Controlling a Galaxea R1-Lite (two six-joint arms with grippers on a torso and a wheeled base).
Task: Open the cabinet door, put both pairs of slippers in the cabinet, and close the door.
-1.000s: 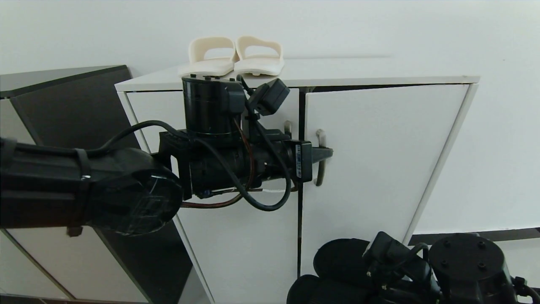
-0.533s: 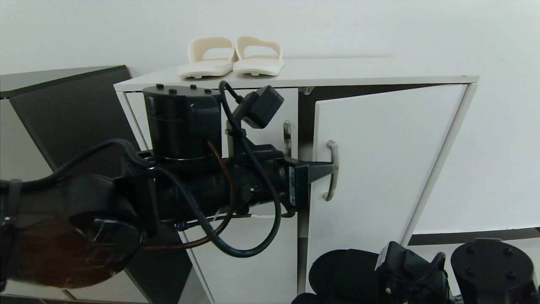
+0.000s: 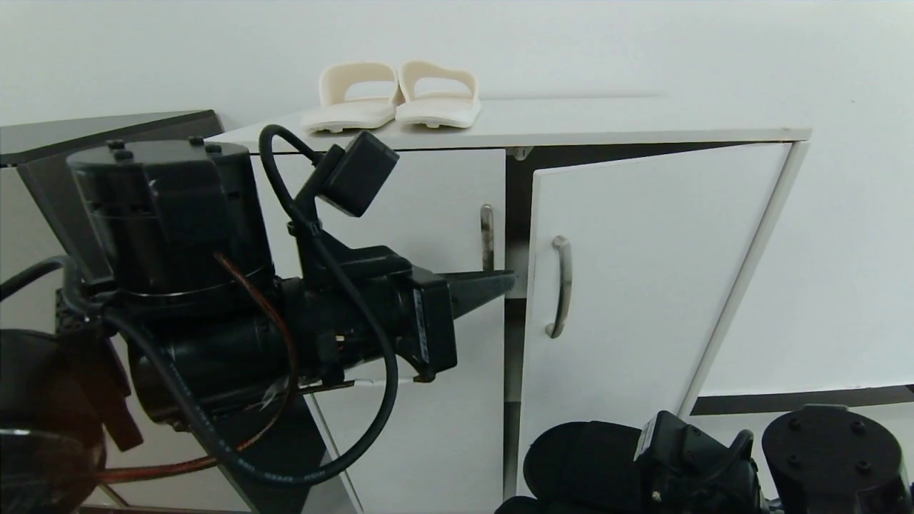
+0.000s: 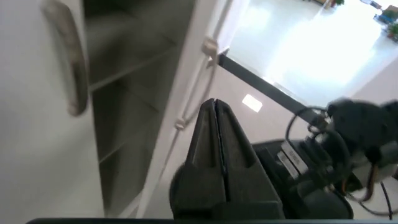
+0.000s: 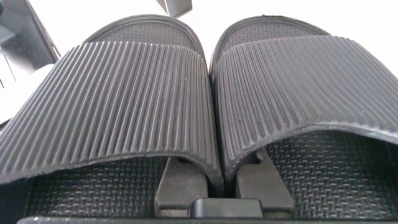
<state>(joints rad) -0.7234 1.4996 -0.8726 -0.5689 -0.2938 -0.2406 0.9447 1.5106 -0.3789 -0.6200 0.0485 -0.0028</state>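
Right wrist view has the right pincer (image 5: 217, 182) pinching ribbed black slippers (image 5: 124, 93); wedge-shaped left pincer (image 4: 216, 111) pressed together.

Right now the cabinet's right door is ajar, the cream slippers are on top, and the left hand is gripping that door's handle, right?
Not quite. The left hand is not gripping the handle: in the head view it is shut on nothing, apart from the handle and short of it. The right door is ajar and the cream slippers are on top.
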